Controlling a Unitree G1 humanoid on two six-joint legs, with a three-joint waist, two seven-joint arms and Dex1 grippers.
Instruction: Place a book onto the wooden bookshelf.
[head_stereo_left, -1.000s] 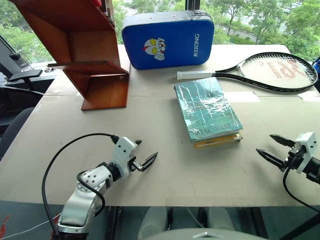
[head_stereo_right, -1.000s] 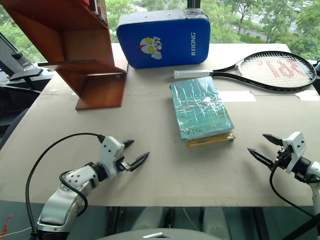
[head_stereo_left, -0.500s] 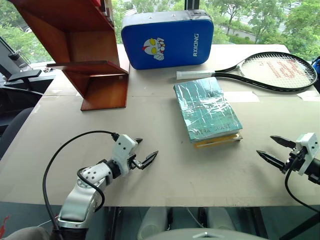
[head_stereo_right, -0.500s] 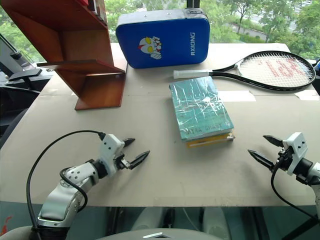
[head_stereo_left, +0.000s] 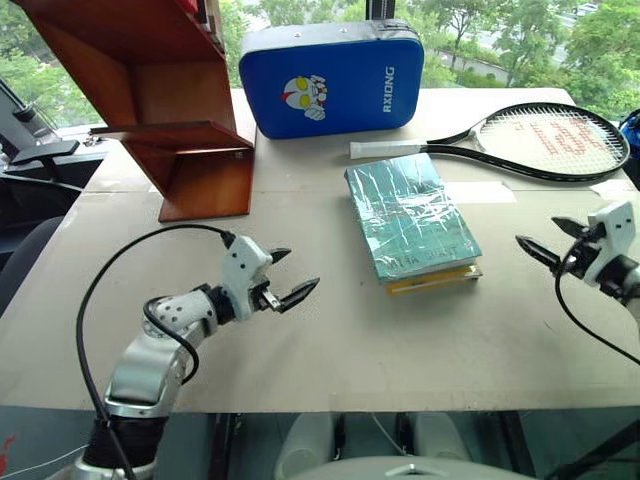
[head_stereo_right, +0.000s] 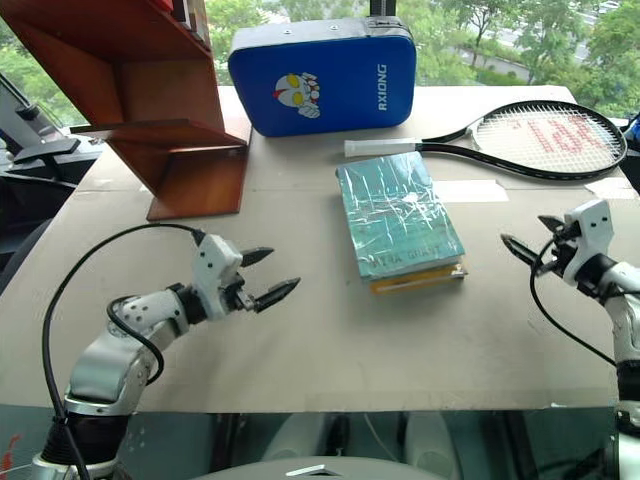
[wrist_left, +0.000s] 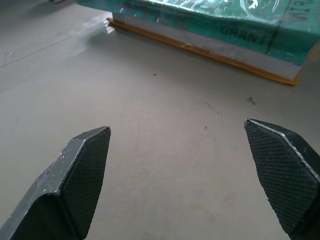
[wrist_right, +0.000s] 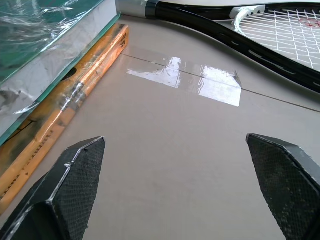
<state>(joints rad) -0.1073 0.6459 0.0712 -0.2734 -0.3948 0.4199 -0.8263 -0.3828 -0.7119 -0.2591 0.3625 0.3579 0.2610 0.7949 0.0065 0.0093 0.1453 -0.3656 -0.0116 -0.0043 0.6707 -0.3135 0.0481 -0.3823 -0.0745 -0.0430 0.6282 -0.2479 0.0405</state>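
nothing done yet: book (head_stereo_left: 410, 214) flat mid-tabletop (head_stereo_left: 330, 340) atop a yellow-orange book (head_stereo_left: 437, 280), apparently untouched, wooden bookshelf (head_stereo_left: 170, 110) at far-left corner, left claw (head_stereo_left: 285, 277) and right claw (head_stereo_left: 548, 238) both spread, empty.

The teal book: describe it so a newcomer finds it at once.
On the table, below the racket handle and the blue case, two books lie stacked. The teal book is the top one, plastic-wrapped; the yellow book under it shows just an edge.

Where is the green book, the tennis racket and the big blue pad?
green book (head_stereo_left: 408, 208), left eye view, middle of its wrapped cover
tennis racket (head_stereo_left: 560, 142), left eye view, on its strings
blue pad (head_stereo_left: 330, 82), left eye view, its front face
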